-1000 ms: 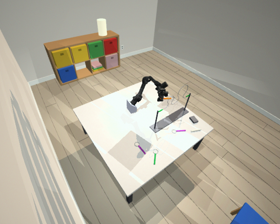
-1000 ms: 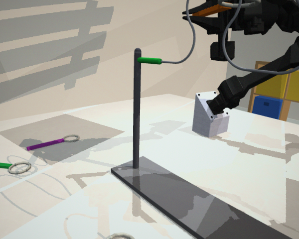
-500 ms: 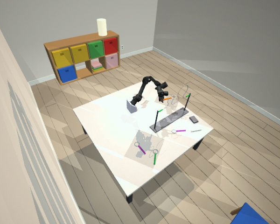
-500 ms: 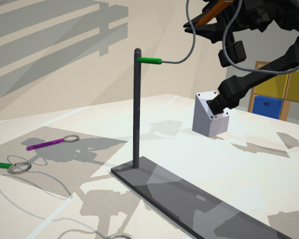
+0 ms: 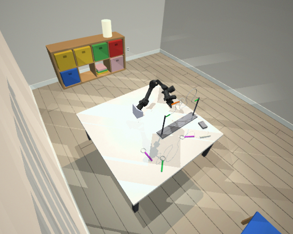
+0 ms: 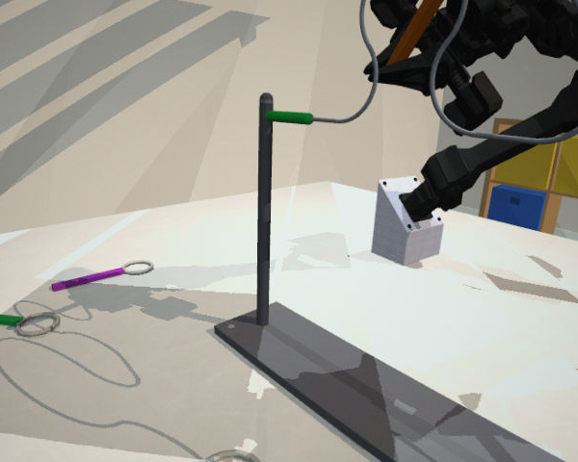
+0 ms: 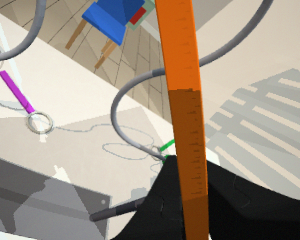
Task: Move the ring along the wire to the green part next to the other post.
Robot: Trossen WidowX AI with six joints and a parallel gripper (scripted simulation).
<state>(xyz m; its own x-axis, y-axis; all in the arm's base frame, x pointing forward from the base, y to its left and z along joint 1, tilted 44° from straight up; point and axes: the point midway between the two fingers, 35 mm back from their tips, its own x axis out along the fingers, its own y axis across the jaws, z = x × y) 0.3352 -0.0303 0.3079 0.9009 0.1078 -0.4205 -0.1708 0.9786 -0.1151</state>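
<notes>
Mid-span over the white table (image 5: 111,141), my gripper (image 5: 170,103) is clamped narrow on the orange handle (image 5: 175,103), carrying its ring (image 5: 182,100) along the looping grey wire (image 5: 189,94) strung between two dark posts on a slate base plate (image 5: 177,125). From the top camera the ring sits between the posts, nearer the far post (image 5: 195,107) than the near post (image 5: 163,125), so I judge the traverse under way and not yet finished, though I cannot tell from here which green sleeve is the goal. The handle is gripped near its lower end, which I read as deliberate: it keeps the fingers and wrist back from the bare wire while the ring alone rides around it. In the wrist view the handle (image 7: 184,94) stands nearly upright between the black fingers, with wire curves passing close on both sides; whether the ring clears the wire there is out of frame. The exterior camera shows the green sleeve (image 6: 288,116) beside one post (image 6: 264,209), untouched, and the arm's grey mounting block (image 6: 407,228) behind. Spare rings with purple and green handles (image 5: 148,154) lie loose on the table. No brand, label or writing is legible in any view.
</notes>
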